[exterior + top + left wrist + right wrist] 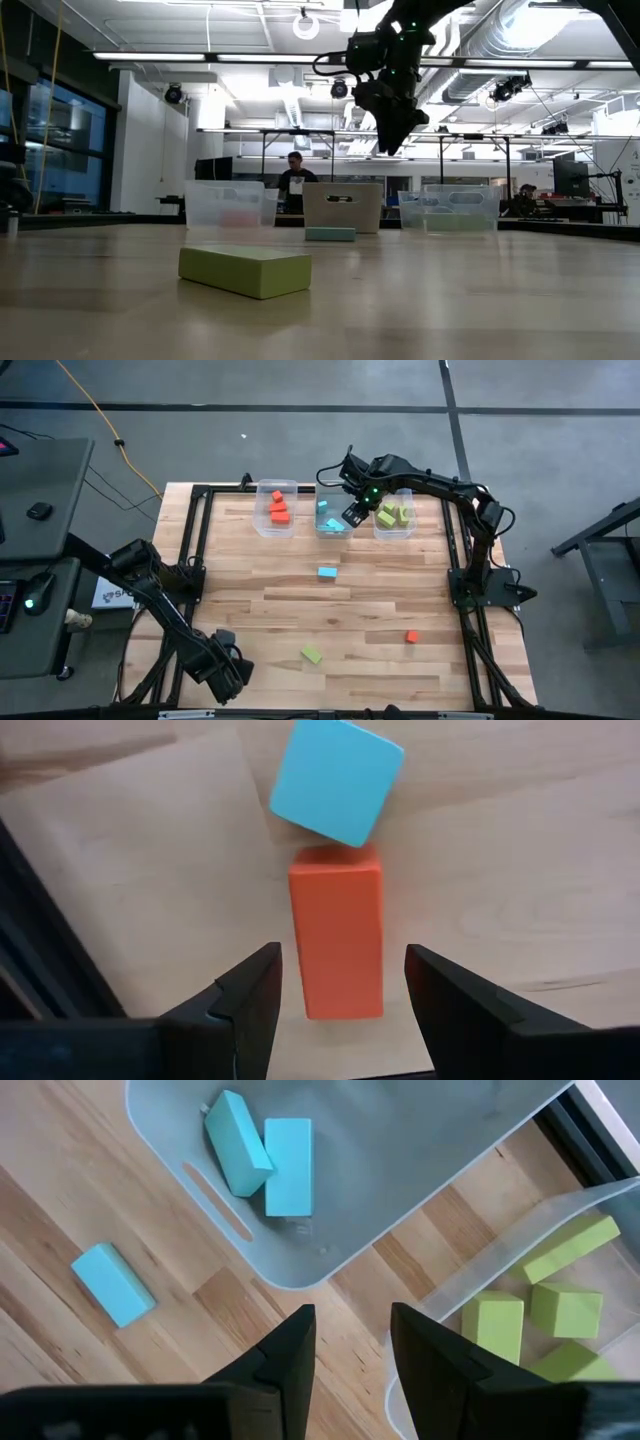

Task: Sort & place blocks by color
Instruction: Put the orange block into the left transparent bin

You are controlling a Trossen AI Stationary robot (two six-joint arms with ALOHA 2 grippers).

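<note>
— Where is your right gripper (pixel 355 515)?

— Upper centre of the overhead frame, above the gap between the middle bin (pixel 332 525) and the right bin (pixel 394 532), my fingers narrowly apart, holding nothing.

— And the blocks?

— Blue ones (pixel 258 1152) lie in the middle bin, green ones (pixel 545 1312) right, red ones (pixel 278 510) left. Loose: blue block (pixel 327 572), green block (pixel 311 654), red block (pixel 411 637). My left gripper (pixel 228 672) moves slowly at lower left, open.

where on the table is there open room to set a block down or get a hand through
Bare wood lies between the loose light blue block and the yellow-green block, and right of them up to the red-orange block. The far edge is crowded: three clear bins with the right tool above them.
</note>
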